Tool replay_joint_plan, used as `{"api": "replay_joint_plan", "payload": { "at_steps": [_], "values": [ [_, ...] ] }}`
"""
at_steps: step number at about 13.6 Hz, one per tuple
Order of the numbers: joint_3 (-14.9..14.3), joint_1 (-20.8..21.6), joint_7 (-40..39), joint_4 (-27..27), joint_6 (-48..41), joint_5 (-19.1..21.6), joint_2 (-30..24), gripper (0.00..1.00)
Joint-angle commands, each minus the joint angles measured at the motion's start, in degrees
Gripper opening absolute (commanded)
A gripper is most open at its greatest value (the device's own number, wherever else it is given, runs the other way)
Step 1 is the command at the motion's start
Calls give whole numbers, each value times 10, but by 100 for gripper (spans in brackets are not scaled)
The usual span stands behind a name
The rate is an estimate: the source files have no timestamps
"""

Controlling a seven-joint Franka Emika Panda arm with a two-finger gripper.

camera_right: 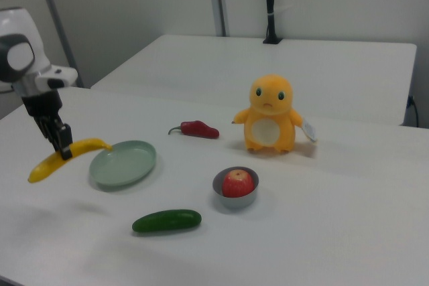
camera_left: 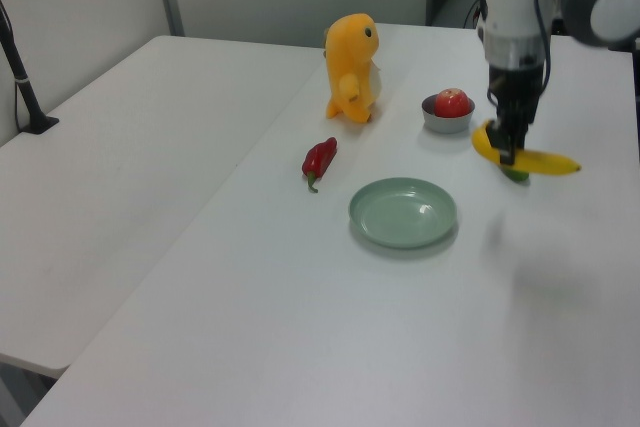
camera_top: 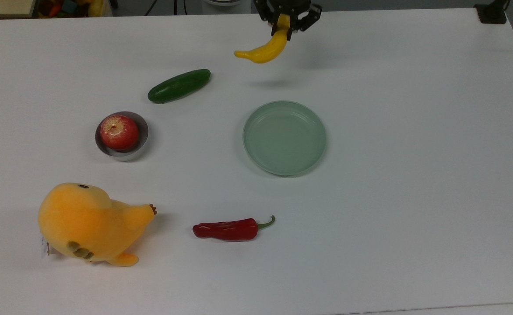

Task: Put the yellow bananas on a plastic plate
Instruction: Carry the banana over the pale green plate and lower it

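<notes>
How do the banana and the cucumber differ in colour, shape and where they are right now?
The banana is yellow and curved; the cucumber is dark green and nearly straight. The banana hangs above the table, pinched near its middle by the gripper; the cucumber lies flat on the table, untouched. Both are long, smooth items, and neither is on the plate.

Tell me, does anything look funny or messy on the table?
Nothing is spilled or broken. The one odd sight is the banana hanging in the air, pinched near its middle by the claw with an end sticking out on each side. The plate has nothing on it yet.
</notes>
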Motion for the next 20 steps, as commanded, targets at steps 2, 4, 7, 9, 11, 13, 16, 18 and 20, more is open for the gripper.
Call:
{"api": "replay_joint_plan", "payload": {
  "at_steps": [2,4,7,9,11,13,16,18,20],
  "values": [
    [-4,2,12,84,-41,0,21,25],
    [-5,1,7,113,-40,0,38,25],
    [-8,-7,1,171,-40,-1,85,26],
    [-8,-13,-26,208,-38,-2,118,27],
    [-9,-21,-63,231,-36,-2,141,27],
    [-8,-31,-89,248,-21,0,163,27],
    [-8,-37,-97,250,49,0,192,27],
    [-8,-37,-98,250,97,0,221,27],
    [-8,-37,-98,250,135,0,248,27]
  ]
}}
